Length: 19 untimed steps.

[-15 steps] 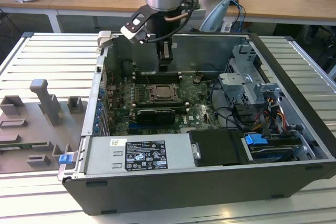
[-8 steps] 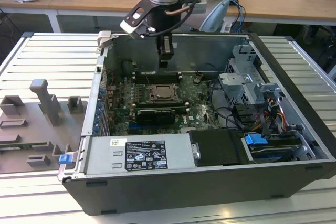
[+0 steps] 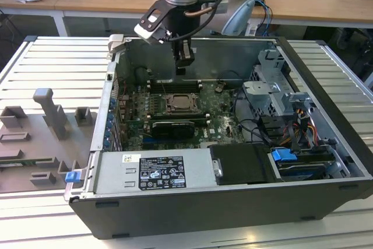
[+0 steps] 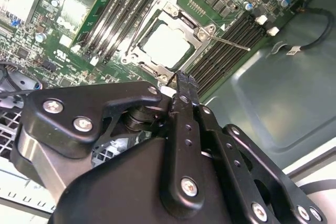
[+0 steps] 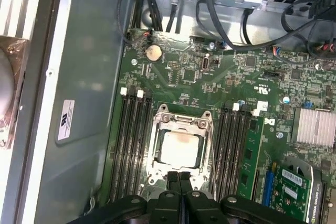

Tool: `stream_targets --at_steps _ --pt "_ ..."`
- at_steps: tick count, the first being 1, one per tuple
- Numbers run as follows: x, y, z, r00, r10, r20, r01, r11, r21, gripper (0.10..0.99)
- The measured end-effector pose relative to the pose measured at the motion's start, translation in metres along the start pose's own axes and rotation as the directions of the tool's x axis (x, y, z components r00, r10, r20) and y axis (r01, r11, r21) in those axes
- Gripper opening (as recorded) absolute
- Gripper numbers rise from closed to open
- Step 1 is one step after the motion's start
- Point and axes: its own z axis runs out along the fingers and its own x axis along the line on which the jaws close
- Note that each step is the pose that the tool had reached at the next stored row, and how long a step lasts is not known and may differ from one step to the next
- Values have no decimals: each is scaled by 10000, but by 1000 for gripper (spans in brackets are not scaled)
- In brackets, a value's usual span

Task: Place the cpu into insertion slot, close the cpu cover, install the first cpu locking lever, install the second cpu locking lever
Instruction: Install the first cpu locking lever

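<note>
The cpu [image 5: 179, 148] lies in the insertion slot [image 3: 169, 107], near the middle of the exterior view, inside the open computer case [image 3: 233, 56]. The cpu cover [image 5: 181, 121] seems folded down around it, so these two steps look done. One thin locking lever [image 4: 231, 42] appears to stand free, so the levers seem left. The claw [image 5: 179, 178] hangs just above the socket, fingers pressed together, holding nothing.

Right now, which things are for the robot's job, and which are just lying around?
For the job: cpu cover, lying flat; cpu, showing through its window; locking lever, sticking out sideways; gripper, shut, above the cover.

Just lying about: memory slots; round battery; power supply; grey blocks.
</note>
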Motion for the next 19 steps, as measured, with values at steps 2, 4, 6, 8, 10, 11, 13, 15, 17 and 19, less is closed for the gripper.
stream_targets --at_steps 2,4,6,8,10,11,13,15,17,19 --pt "0 -2 0 10000 -97 -5 97 10000 3 106" --pt "1 -5 0 9998 -206 -11 206 9998 7 106" --pt "2 -11 0 9989 -471 -24 471 9989 16 106" --pt "2 -16 0 9975 -713 -36 713 9975 26 106" --pt "3 -19 0 9955 -945 -49 945 9955 34 106" --pt "3 -22 0 9937 -1117 -58 1117 9937 39 106" --pt "4 -27 0 9911 -1331 -69 1331 9911 45 106" --pt "5 -31 0 9876 -1569 -81 1570 9876 54 106" --pt "5 -32 0 9848 -1733 -89 1734 9848 59 106" --pt "5 -33 0 9815 -1910 -97 1911 9815 65 106"
